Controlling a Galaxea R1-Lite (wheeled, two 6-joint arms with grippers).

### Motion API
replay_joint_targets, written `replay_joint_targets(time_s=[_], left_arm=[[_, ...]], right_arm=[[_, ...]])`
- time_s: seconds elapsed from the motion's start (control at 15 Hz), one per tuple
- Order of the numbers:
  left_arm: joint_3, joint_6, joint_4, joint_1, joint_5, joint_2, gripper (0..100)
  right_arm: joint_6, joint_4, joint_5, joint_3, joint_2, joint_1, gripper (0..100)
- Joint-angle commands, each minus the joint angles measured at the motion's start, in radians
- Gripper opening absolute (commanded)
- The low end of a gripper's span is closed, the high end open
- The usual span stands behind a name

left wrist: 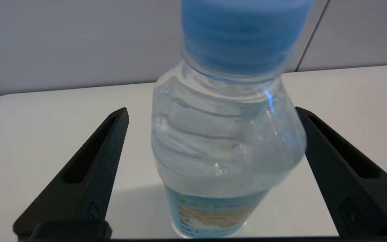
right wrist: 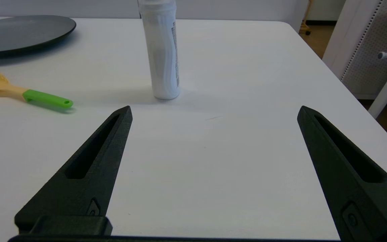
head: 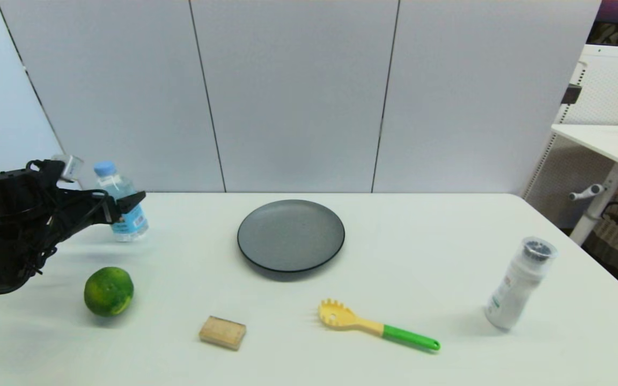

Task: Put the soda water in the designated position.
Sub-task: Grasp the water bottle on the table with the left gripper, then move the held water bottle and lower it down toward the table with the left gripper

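Soda water, the small clear plastic bottle with a light-blue cap point(head: 120, 206), stands tilted at the table's far left, between the left gripper's point(left wrist: 213, 112) spread, released fingers. One finger sits close against it, so pulling away carelessly could topple it.

Right gripper point(right wrist: 213, 112) idles, jaws apart.

The left arm reaches in from the robot's left side, its black wrist trailing loose cables. The left gripper point(head: 126, 206) is held roughly level, fingers pointing away from the torso. In the left wrist view its two long black fingers point(left wrist: 89, 171) are spread wide, a clear gap on the inner side of the left one only. The right gripper point(right wrist: 213, 111) hangs low with its fingers likewise spread wide apart, gripping nothing.
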Motion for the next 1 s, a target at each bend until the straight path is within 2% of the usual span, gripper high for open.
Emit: replay_joint_targets(time_s=[0.07, 0.13, 0.2, 0.73, 1.0], left_arm=[[-0.035, -0.005, -0.008, 0.0, -0.003, 0.022, 100], [-0.035, -0.005, -0.006, 0.0, -0.003, 0.024, 100], [-0.035, -0.005, -0.005, 0.0, -0.003, 0.022, 0], [-0.035, -0.002, -0.009, 0.0, -0.003, 0.007, 0], [-0.051, -0.016, 0.012, -0.026, -0.004, -0.111, 0]], right_arm=[[-0.001, 0.0, 0.0, 0.0, 0.001, 0.0, 100], [-0.001, 0.0, 0.0, -0.001, 0.001, 0.0, 100], [-0.001, 0.0, 0.0, 0.0, 0.001, 0.0, 100], [-0.001, 0.0, 0.0, 0.0, 0.001, 0.0, 100], [-0.001, 0.0, 0.0, -0.001, 0.001, 0.0, 100]])
